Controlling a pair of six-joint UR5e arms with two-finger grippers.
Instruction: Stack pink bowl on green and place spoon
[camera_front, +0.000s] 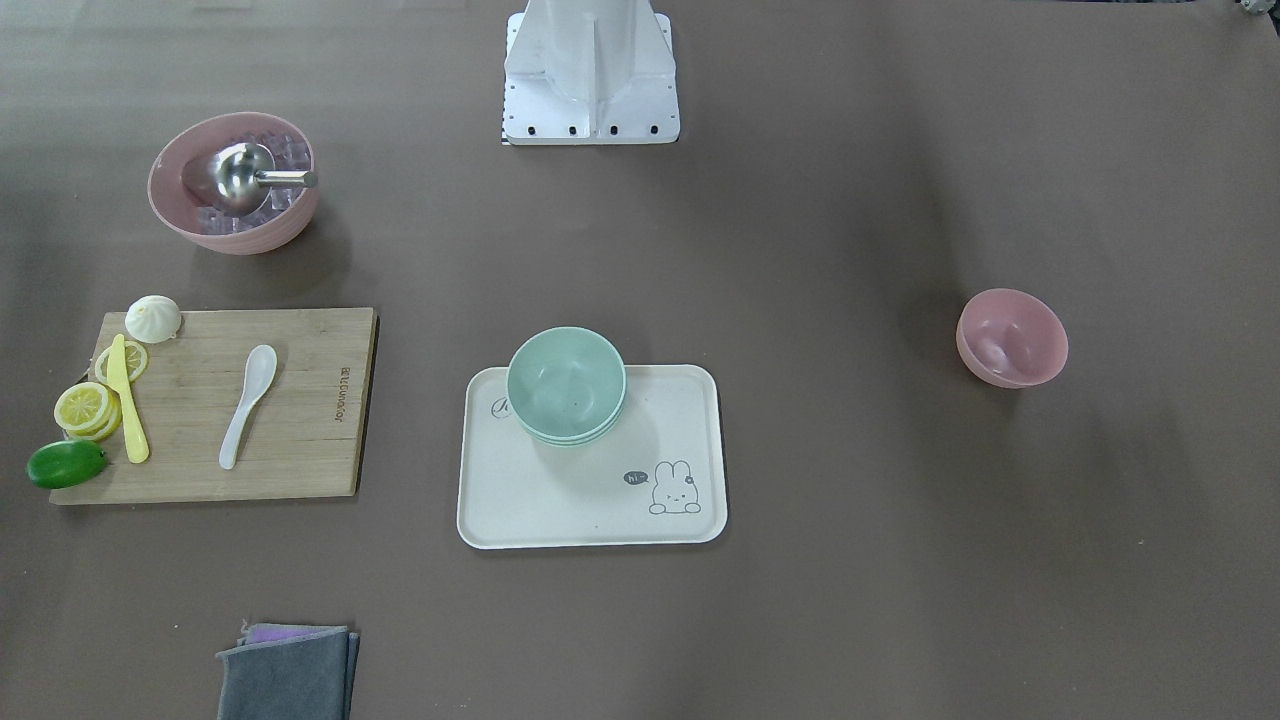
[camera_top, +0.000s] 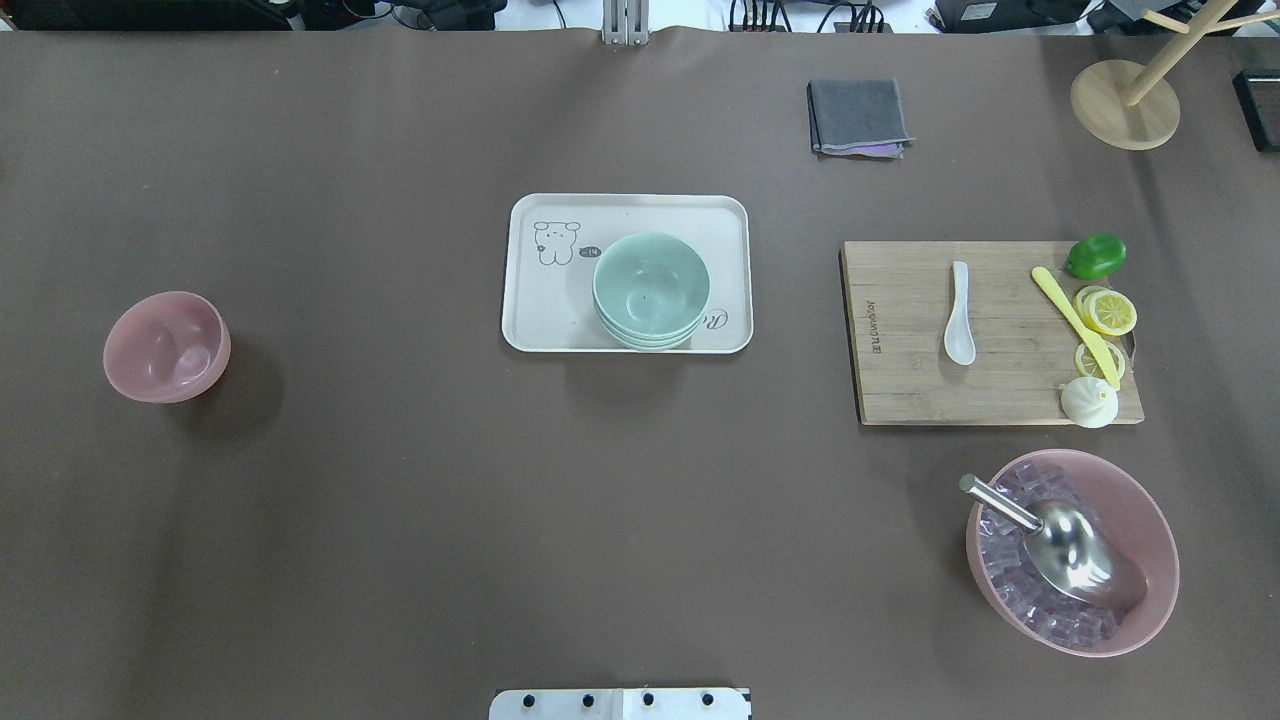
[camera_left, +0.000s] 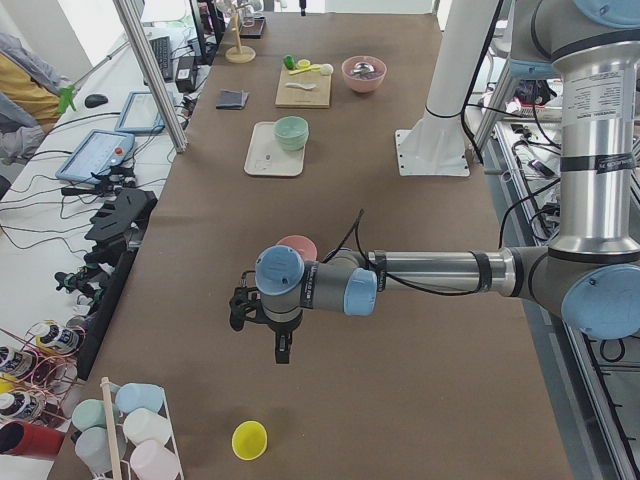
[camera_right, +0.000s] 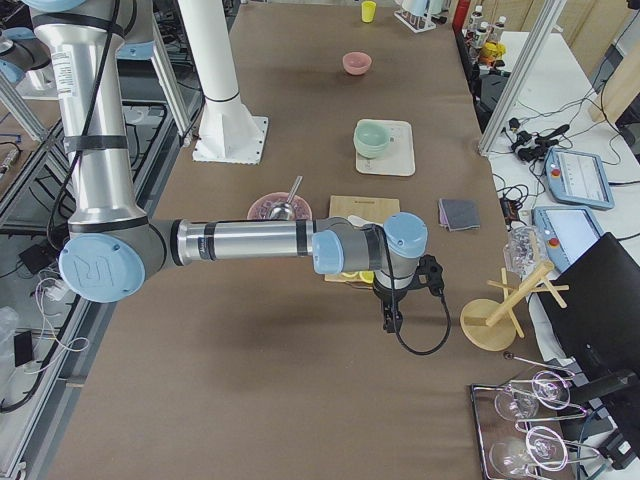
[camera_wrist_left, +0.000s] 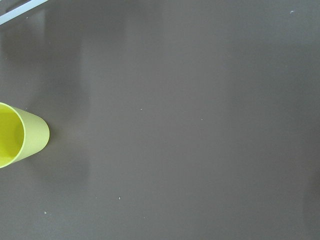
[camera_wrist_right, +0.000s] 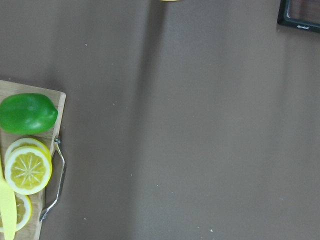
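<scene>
A small pink bowl (camera_front: 1012, 338) stands alone on the brown table, at the left in the overhead view (camera_top: 167, 347). A stack of green bowls (camera_front: 566, 385) sits on a white tray (camera_front: 600, 510), mid-table in the overhead view (camera_top: 651, 290). A white spoon (camera_front: 247, 403) lies on the wooden cutting board (camera_top: 900, 390). The left gripper (camera_left: 283, 350) hangs over bare table near the pink bowl (camera_left: 297, 245), and I cannot tell if it is open. The right gripper (camera_right: 388, 322) hangs past the board's end, and I cannot tell its state either.
A large pink bowl (camera_top: 1072, 550) holds ice cubes and a metal scoop. Lemon slices (camera_front: 88, 408), a yellow knife, a green fruit (camera_wrist_right: 27, 113) and a white bun are at the board's end. There are also a grey cloth (camera_top: 858, 117), a yellow cup (camera_wrist_left: 17, 140) and a wooden stand (camera_top: 1125, 100).
</scene>
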